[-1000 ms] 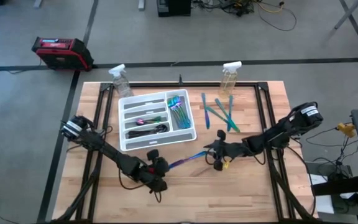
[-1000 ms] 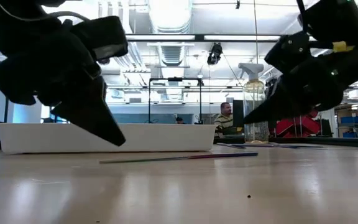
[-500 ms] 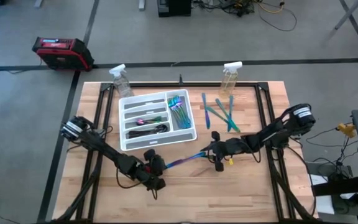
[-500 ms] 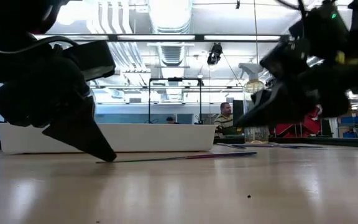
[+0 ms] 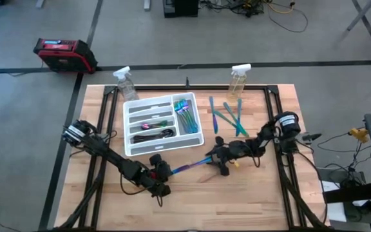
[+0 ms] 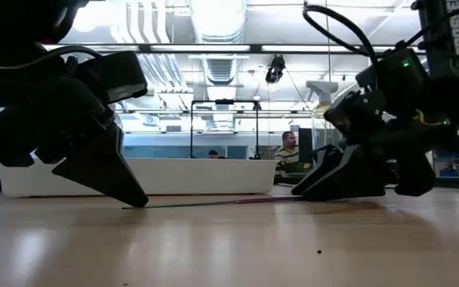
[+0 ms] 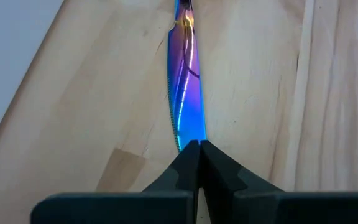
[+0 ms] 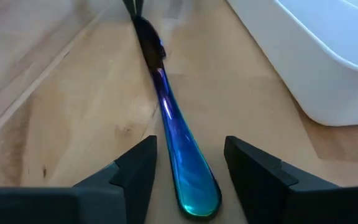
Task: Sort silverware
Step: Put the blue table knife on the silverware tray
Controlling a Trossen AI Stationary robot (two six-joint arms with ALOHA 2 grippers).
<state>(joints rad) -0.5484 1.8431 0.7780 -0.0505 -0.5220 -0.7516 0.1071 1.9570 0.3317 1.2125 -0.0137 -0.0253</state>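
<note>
Knife (image 5: pixel 190 166) lies flat; your left gripper (image 7: pixel 194 163) pinches its blade tip, while your right gripper (image 8: pixel 188 171), lowered, straddles the handle, fingers apart.

Tray (image 5: pixel 163 124) far left on bench (image 5: pixel 250 193); loose utensils (image 5: pixel 227 116) to its right; knife (image 5: pixel 192 166) near, between both grippers.

**Polished metal, matt plastic, pale wood**

A mirror-smooth, iridescent metal finish is shown by the knife (image 7: pixel 185 93), with fine serrations seen along one blade edge. Beside the knife, the table (image 5: pixel 250 193) is made of pale planked wood, smooth with a soft sheen. Matt black plastic is seen on the left gripper (image 7: pixel 196 163) and right gripper (image 8: pixel 188 163). Beyond the knife, the tray (image 8: pixel 328 56) appears as smooth white plastic.
</note>
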